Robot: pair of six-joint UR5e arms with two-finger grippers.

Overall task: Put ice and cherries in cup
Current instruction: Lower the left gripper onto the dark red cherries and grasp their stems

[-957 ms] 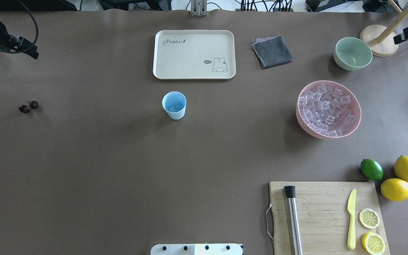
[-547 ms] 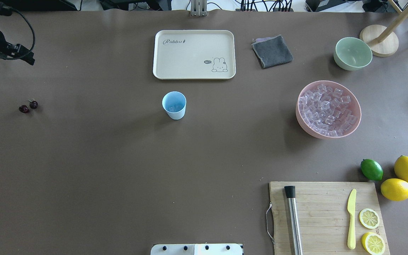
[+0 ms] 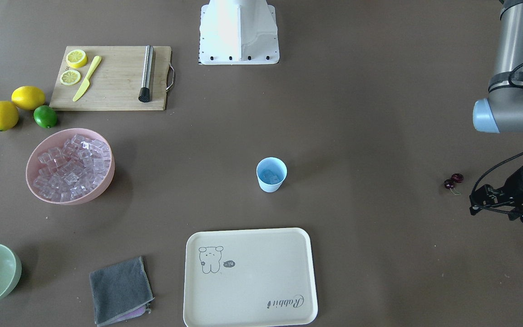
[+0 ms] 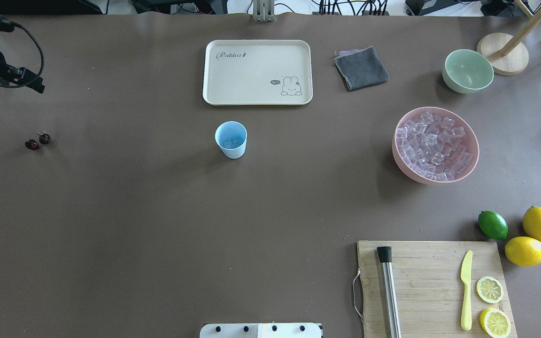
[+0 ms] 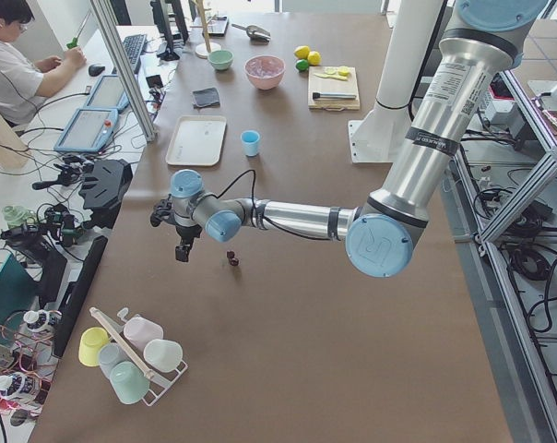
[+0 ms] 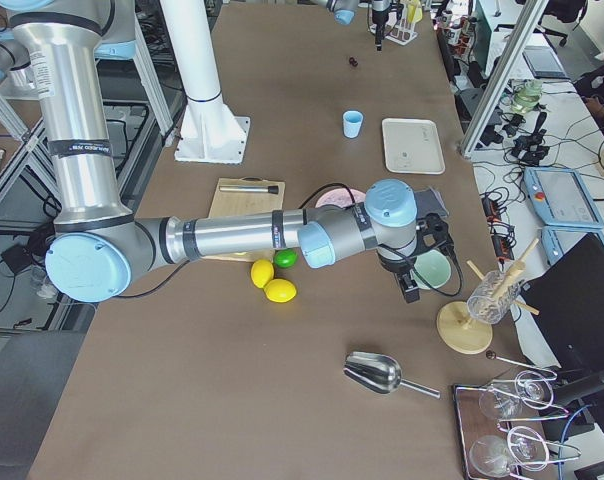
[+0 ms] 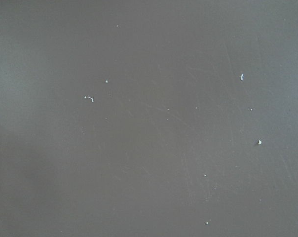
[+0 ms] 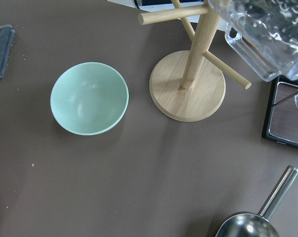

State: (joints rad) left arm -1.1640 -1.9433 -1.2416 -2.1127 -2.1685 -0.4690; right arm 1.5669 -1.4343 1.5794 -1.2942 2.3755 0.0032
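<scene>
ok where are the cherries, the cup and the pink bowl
cherries (image 4: pixel 44 138): overhead view, on the right-hand cherry
cup (image 4: pixel 233 151): overhead view, on its outer wall
pink bowl (image 4: pixel 401 164): overhead view, on its outer wall

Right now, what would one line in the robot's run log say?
cup: some ice inside | cherries: on table, outside cup | left tool: near cherries, open, empty

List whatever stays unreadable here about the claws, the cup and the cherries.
- Right claw: seen only in exterior right, its fingers too small.
- Cup: what lies inside, too small overhead.
- Cherries: stems, too small.
</scene>
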